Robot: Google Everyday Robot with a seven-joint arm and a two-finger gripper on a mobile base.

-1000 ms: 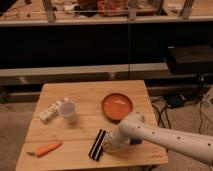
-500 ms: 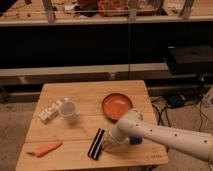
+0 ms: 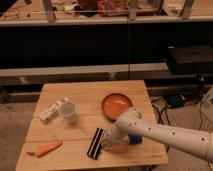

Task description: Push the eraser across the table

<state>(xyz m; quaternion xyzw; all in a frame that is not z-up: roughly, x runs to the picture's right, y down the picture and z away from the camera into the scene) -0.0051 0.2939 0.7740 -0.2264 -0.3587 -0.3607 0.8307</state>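
1. Right now the eraser (image 3: 95,143) lies near the front edge of the table (image 3: 90,95), a bit right of the middle. It sits a little slanted.
2. I have the gripper (image 3: 106,142) down low, just beside the right long side of the eraser. It looks like it is touching, but I am not sure. I cannot tell if the gripper is open or closed, because the thick white end of the arm hides it.
3. I think the eraser is light and stiff. It is a hard block, so it should not bend or squash when I push it.
4. I think its flat bottom may drag a bit on the wood, and it could catch on the lines between the planks.
5. I do not need to pick it up. I would press on the middle of the long side. If I press near one end, I think it will spin and not slide.
6. I would push slowly. The front edge is close, so it could fall off.
7. A carrot (image 3: 47,148) lies to the left near that same edge, and a cup (image 3: 68,110) stands farther back. A push to the left could bump the carrot.
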